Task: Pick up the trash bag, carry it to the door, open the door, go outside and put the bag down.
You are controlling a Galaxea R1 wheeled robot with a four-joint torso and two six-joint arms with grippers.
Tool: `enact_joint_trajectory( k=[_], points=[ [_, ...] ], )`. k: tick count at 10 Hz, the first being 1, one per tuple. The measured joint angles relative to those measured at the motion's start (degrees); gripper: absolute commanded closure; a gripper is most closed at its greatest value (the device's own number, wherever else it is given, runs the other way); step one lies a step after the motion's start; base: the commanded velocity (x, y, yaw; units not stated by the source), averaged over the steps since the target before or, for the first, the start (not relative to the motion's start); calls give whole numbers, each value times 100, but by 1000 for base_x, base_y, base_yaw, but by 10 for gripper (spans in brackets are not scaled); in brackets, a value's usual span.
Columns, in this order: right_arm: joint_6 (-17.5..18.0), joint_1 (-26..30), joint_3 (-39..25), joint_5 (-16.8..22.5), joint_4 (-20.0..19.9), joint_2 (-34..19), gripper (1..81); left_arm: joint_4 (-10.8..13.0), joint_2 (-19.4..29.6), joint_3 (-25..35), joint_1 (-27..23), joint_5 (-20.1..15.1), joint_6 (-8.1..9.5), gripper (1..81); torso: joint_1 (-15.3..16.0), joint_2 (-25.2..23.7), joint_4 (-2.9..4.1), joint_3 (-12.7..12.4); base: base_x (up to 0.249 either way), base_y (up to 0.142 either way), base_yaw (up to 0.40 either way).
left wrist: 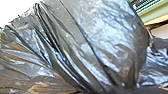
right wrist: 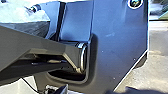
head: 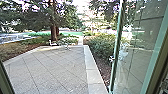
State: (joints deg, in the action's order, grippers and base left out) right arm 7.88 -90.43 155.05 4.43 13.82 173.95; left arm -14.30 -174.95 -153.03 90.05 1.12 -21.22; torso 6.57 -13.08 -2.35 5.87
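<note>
Two grippers, left and right, and of both I cannot tell how far open they are or what they have hold of; a dark, shiny trash bag [left wrist: 112, 37] bulges in creased folds close before the left wrist camera. Outward from there, the glass door [head: 136, 52] stands open at near right, and paving [head: 50, 67] edged on its right by pale stone [head: 93, 67] runs towards a far tree [head: 53, 30], with shrubs [head: 101, 45] to the right.

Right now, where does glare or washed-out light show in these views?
Head view: light washes out behind the tree, and reflections mark the glass door; left wrist view: bright sheen on the trash bag, one corner blown white; right wrist view: pale, bright ground.
</note>
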Motion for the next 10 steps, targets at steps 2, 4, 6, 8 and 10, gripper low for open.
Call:
enact_joint_trajectory(
  k=[2, 4, 6, 8, 10],
  points=[
    [4, -102, 13, 15, 0, -32, 10, 0, 11, 11, 82, 13, 0, 811, -15, -6, 0, -5, 113, 0, 0],
    [0, -37, 11, 9, 4, -21, 10, 0, -13, 7, 46, -5, 0, 811, -11, -4, 0, -2, 113, 0, 0],
    [0, -63, -6, 9, 6, 1, 10, 0, 2, -2, 63, -9, 0, 811, -15, -6, 0, -5, 113, 0, 0],
    [2, -77, 10, 15, 1, -16, 10, 0, 6, 7, 82, -2, 0, 811, -26, -11, 0, -7, 114, 0, 0],
    [-5, -33, -23, 1, 4, 17, 10, 0, 17, -20, 7, -16, 0, 811, -15, -2, 0, -5, 114, 0, 0]
  ],
)
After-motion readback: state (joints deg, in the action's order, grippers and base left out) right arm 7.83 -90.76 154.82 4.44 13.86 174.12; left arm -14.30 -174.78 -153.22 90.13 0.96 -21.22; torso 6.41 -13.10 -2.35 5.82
